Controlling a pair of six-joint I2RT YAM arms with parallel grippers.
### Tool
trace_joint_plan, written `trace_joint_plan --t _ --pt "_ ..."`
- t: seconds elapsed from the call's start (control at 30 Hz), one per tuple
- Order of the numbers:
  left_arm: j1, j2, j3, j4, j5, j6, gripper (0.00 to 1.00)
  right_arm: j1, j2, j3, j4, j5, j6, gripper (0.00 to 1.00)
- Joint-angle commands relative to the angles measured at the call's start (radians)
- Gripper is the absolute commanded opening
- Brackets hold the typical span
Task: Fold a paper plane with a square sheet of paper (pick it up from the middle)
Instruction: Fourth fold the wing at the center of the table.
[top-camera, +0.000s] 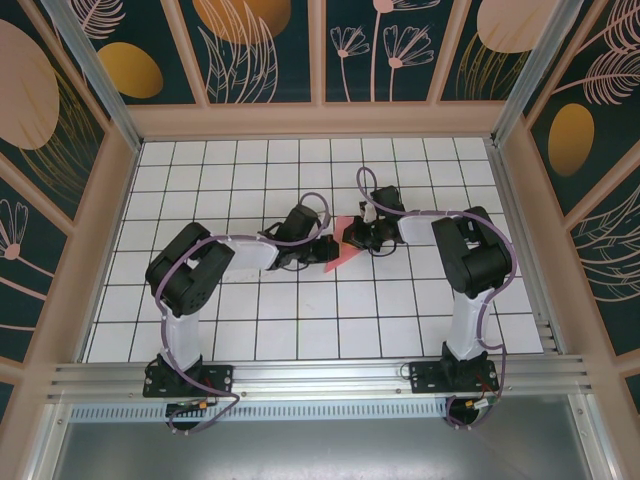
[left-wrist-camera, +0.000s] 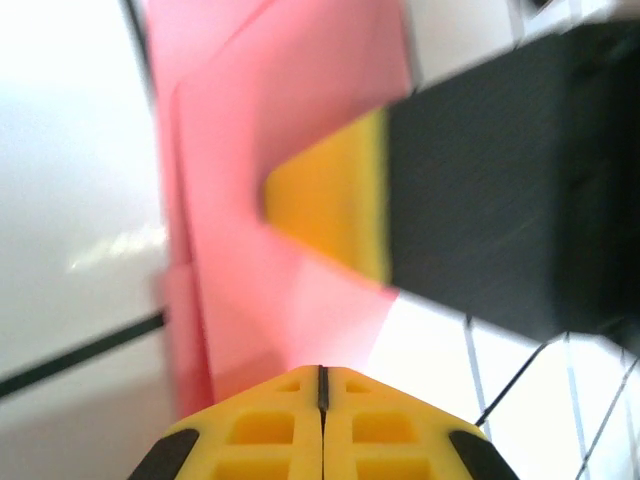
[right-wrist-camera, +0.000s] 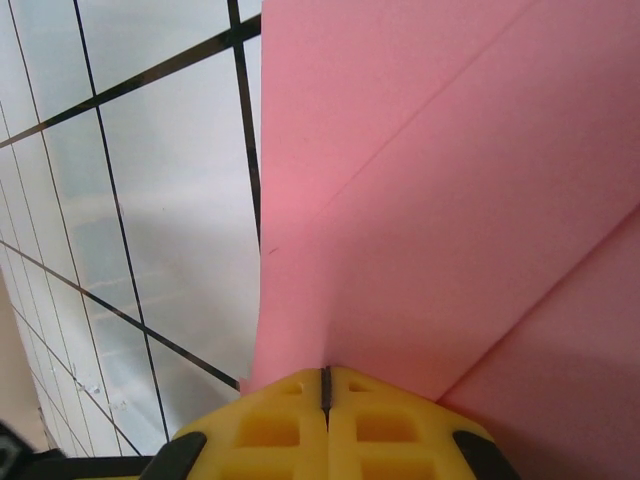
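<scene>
The square sheet of paper (top-camera: 338, 256) is pink-red and partly folded, with creases across it, and sits between my two grippers at the middle of the table. My left gripper (top-camera: 322, 250) meets it from the left. In the left wrist view its yellow jaws (left-wrist-camera: 322, 372) are pressed together at the edge of the paper (left-wrist-camera: 280, 130). My right gripper (top-camera: 353, 238) holds it from the right. Seen from the right wrist, that gripper (right-wrist-camera: 325, 372) is shut where a crease of the paper (right-wrist-camera: 450, 200) runs into the tips. One right fingertip (left-wrist-camera: 330, 200) lies against the sheet.
The white gridded table (top-camera: 250, 330) stretches around both arms. A wooden frame (top-camera: 320, 120) borders the back and sides. A metal rail (top-camera: 320, 375) runs along the near edge by the arm bases.
</scene>
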Motion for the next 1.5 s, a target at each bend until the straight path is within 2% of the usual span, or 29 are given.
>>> trace_joint_plan --t 0.0,0.23,0.73,1.17,1.47 --pt "-0.005 -0.033 -0.013 -0.011 -0.024 0.013 0.07 -0.006 0.075 -0.033 -0.091 0.120 -0.005 0.03" --pt "-0.006 -0.034 -0.005 -0.006 -0.037 0.022 0.07 -0.005 0.073 -0.036 -0.090 0.120 -0.005 0.03" --pt "-0.005 0.078 0.110 -0.071 -0.050 0.055 0.07 -0.005 0.077 -0.038 -0.089 0.113 -0.008 0.03" --pt "-0.009 0.008 -0.042 -0.101 0.031 0.082 0.07 -0.010 0.089 -0.034 -0.107 0.126 -0.007 0.03" --pt "-0.036 -0.074 -0.139 -0.139 0.024 0.092 0.07 -0.016 0.093 -0.035 -0.113 0.131 -0.008 0.03"
